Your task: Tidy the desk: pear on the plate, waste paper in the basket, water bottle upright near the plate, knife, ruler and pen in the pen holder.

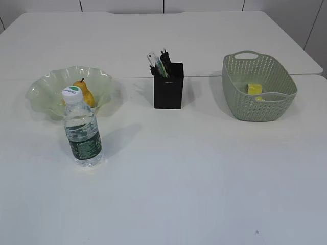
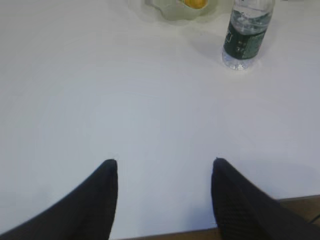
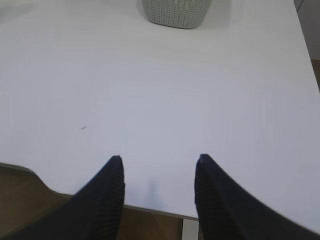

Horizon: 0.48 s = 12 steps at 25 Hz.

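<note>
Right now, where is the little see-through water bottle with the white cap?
In the exterior view the clear plastic water bottle stands upright on the left of the white table, just in front of the wavy pale-green glass plate holding the yellow pear.

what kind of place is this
Probably a desk staged in a lab or office: a plain white table against bare white wall panels, with a black pen holder, a water bottle and a green basket.
</note>
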Available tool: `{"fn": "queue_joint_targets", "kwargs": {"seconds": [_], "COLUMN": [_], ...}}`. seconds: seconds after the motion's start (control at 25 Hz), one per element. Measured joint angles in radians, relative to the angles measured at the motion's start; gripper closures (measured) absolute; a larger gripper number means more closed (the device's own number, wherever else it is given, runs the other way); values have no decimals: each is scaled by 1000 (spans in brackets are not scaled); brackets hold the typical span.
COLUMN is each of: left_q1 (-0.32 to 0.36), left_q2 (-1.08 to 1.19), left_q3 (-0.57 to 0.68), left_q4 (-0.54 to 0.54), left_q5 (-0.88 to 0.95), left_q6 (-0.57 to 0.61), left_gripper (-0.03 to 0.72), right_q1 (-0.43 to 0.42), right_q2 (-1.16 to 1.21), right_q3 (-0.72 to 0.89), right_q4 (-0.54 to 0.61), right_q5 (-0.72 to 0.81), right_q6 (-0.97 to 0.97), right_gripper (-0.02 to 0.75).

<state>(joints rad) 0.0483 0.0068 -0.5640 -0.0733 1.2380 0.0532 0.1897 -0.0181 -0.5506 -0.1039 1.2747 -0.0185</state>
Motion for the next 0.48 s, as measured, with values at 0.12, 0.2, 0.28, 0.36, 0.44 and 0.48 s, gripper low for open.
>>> {"fn": "queue_joint_targets", "kwargs": {"seconds": [0.12,0.2,0.28,0.36,0.44,0.48], "left_q1": [0,0,0,0,0,0], "left_q2": [0,0,0,0,0,0], "left_q3": [7,16,33,43,44,44], "left_q4": [0,0,-6,-12,-15,-15], "left_q5": [-41,-69,-96,-116,-124,-127], "left_q6": [0,0,0,0,0,0], "left_gripper": [231,219,214,213,212,212], "right_q1": [0,0,0,0,0,0], "right_q2": [0,0,0,0,0,0], "right_q3": [9,14,34,46,48,48], "right_q4": [-3,-4,-4,-4,-4,-4], "right_q5": [-28,-61,-93,-109,-113,-115], "right_q6": [-2,-4,-4,-4,-4,-4], "right_gripper": [391,391,391,391,391,391]}}
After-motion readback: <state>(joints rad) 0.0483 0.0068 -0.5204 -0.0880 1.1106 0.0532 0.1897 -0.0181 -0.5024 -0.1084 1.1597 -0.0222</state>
